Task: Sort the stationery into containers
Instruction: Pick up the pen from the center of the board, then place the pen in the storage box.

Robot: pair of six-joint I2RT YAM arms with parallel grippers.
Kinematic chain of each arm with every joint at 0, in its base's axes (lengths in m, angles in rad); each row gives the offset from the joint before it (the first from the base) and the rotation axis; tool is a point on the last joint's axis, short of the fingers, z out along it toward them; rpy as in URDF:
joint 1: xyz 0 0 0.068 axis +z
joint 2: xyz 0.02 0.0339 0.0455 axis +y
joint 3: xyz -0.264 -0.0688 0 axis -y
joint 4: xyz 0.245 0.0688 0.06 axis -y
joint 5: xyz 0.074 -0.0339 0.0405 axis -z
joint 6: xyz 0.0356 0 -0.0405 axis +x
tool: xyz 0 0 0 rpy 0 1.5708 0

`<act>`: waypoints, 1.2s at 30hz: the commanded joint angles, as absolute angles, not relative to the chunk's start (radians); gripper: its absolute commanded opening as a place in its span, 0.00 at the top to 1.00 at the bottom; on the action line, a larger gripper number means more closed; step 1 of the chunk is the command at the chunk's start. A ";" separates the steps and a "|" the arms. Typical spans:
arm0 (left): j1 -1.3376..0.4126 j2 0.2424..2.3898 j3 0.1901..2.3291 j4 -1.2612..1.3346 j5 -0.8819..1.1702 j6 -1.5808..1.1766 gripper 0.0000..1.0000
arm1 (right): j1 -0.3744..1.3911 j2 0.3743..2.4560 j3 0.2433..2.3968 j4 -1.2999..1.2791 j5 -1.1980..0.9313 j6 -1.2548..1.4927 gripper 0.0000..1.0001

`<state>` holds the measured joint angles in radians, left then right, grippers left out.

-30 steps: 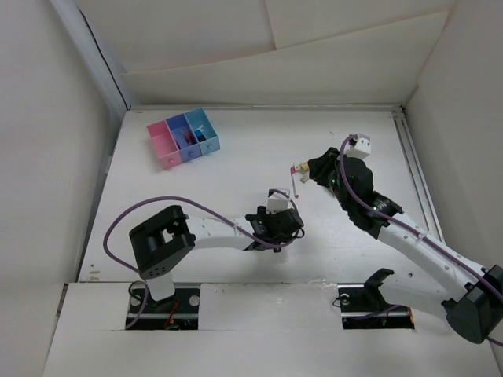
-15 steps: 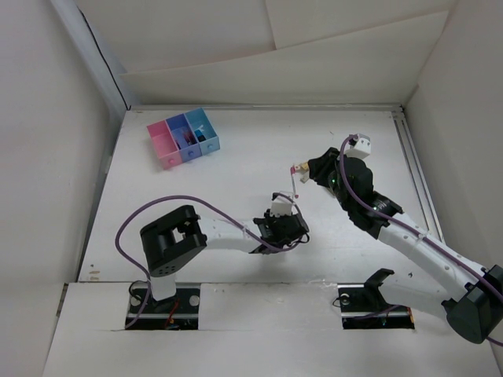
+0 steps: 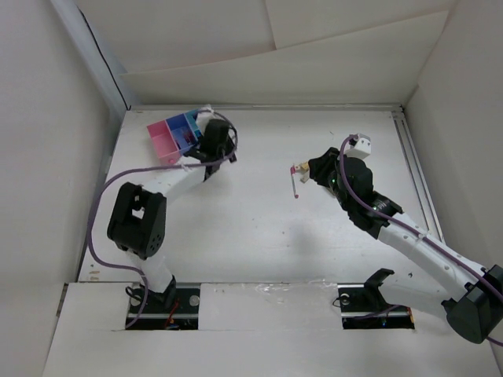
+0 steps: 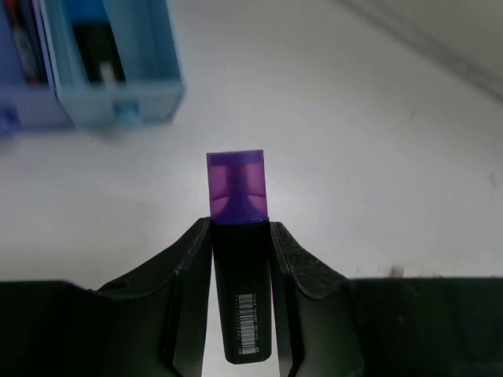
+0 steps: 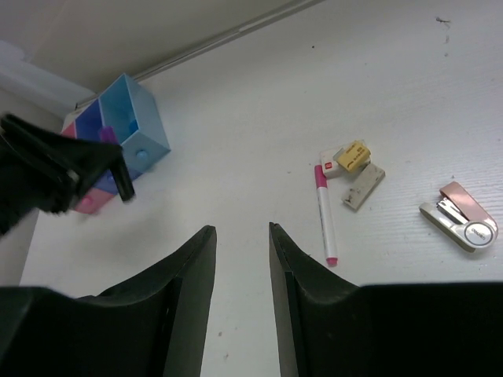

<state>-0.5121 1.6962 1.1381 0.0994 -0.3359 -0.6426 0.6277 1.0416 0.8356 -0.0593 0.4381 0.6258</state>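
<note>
- Between our left gripper's [image 4: 240, 232] fingers [image 4: 189, 271] sits the purple-ended marker [image 4: 236, 184], clamped by its dark barrel. The purple end sticks out past the fingertips.
- The marker's long axis runs across the gripper's own pointing line, cap up. As we judge it, the marker leaves the gripper end first.
- Ahead and to the left in the left wrist view stands the light blue bin [image 4: 118, 98], apart from the marker's tip, with a blue-capped marker [image 4: 93, 35] lying inside. The purple-blue bin [image 4: 14, 86] shows only at the frame's left edge.
- We take the purple-blue bin as the likely match, so the coming move turns on shifting left, past the light blue one.
- Our right gripper [image 5: 240, 251] hangs with its jaws parted and nothing between them.
- Beyond it and to the right on the table [image 5: 236, 110] lie a pink pen [image 5: 322, 212], a yellow eraser [image 5: 352, 155], a grey block [image 5: 363, 187] and a stapler [image 5: 460, 224]. The right arm is the nearer one to that pen.
- From above, the containers [image 3: 165, 140] sit at the far left with the left arm over their right end. That hides the light blue bin, which the wrist view shows plainly.
- Of the right-hand cluster, only the pen and the yellow eraser show clearly from above; the arm covers most of the rest.
</note>
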 commanded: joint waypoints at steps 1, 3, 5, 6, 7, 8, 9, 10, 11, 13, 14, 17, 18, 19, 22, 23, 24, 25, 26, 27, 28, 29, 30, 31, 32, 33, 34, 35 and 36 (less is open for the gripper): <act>-0.407 1.755 1.361 0.132 -0.239 -0.580 0.93 | 0.630 1.043 0.839 -0.026 0.439 0.620 0.61; -0.327 1.865 1.477 0.091 -0.209 -0.557 0.93 | 0.630 1.043 0.839 -0.026 0.430 0.620 0.61; -0.286 1.943 1.659 0.003 -0.209 -0.539 0.93 | 0.630 1.043 0.839 -0.017 0.417 0.629 0.61; -0.252 2.018 1.716 -0.027 -0.209 -0.538 0.93 | 0.630 1.043 0.839 -0.017 0.417 0.629 0.61; -0.235 2.051 1.767 -0.081 -0.209 -0.523 0.93 | 0.630 1.043 0.839 -0.017 0.417 0.629 0.61; -0.220 2.080 1.854 -0.106 -0.209 -0.514 0.93 | 0.630 1.043 0.839 -0.017 0.417 0.629 0.61; -0.204 2.129 1.886 -0.124 -0.198 -0.514 0.93 | 0.630 1.043 0.839 -0.017 0.417 0.629 0.61; -0.178 2.146 1.910 -0.136 -0.198 -0.514 0.93 | 0.630 1.043 0.839 -0.017 0.417 0.629 0.61; -0.167 2.160 1.928 -0.147 -0.198 -0.514 0.93 | 0.630 1.043 0.839 -0.017 0.417 0.629 0.61; -0.158 2.184 1.950 -0.156 -0.198 -0.491 0.93 | 0.630 1.043 0.839 -0.017 0.407 0.629 0.61; -0.158 2.184 1.950 -0.156 -0.218 -0.491 0.93 | 0.630 1.043 0.839 -0.017 0.407 0.629 0.61; -0.158 2.194 1.939 -0.166 -0.229 -0.466 0.93 | 0.630 1.043 0.839 -0.017 0.407 0.629 0.61; -0.158 2.194 1.939 -0.155 -0.229 -0.466 0.93 | 0.630 1.052 0.839 -0.017 0.407 0.629 0.61; -0.158 2.194 1.922 -0.143 -0.241 -0.466 0.92 | 0.630 1.052 0.839 -0.017 0.407 0.629 0.61; -0.158 2.194 1.911 -0.143 -0.241 -0.457 0.84 | 0.630 1.052 0.839 -0.017 0.407 0.629 0.61; -0.158 2.194 1.901 -0.143 -0.230 -0.457 0.71 | 0.630 1.052 0.839 -0.017 0.407 0.629 0.61; -0.158 2.194 1.901 -0.134 -0.230 -0.457 0.65 | 0.630 1.052 0.839 -0.017 0.407 0.629 0.61; -0.158 2.184 1.901 -0.133 -0.230 -0.457 0.55 | 0.630 1.052 0.839 -0.017 0.407 0.629 0.61; -0.158 2.184 1.879 -0.133 -0.230 -0.457 0.45 | 0.630 1.052 0.839 -0.017 0.407 0.629 0.61; -0.158 2.156 1.867 -0.121 -0.230 -0.457 0.42 | 0.630 1.052 0.839 -0.017 0.407 0.629 0.61; -0.158 2.142 1.852 -0.098 -0.230 -0.448 0.41 | 0.630 1.052 0.839 -0.017 0.407 0.629 0.61; -0.169 2.126 1.826 -0.089 -0.230 -0.439 0.41 | 0.630 1.052 0.839 -0.017 0.407 0.629 0.61; -0.169 2.094 1.813 -0.089 -0.250 -0.439 0.41 | 0.630 1.052 0.839 -0.017 0.407 0.629 0.61; -0.184 2.076 1.801 -0.074 -0.261 -0.439 0.41 | 0.630 1.052 0.839 -0.017 0.407 0.629 0.61; -0.201 2.056 1.787 -0.051 -0.270 -0.427 0.41 | 0.630 1.052 0.839 -0.017 0.407 0.629 0.61; -0.210 2.034 1.746 -0.037 -0.270 -0.426 0.43 | 0.630 1.052 0.839 -0.017 0.407 0.629 0.61; -0.230 1.982 1.720 -0.019 -0.270 -0.426 0.45 | 0.630 1.052 0.839 -0.017 0.407 0.629 0.61; -0.244 1.955 1.689 0.023 -0.270 -0.426 0.48 | 0.630 1.052 0.839 -0.017 0.416 0.629 0.61; -0.259 1.924 1.610 0.050 -0.281 -0.426 0.51 | 0.630 1.052 0.839 -0.017 0.416 0.620 0.61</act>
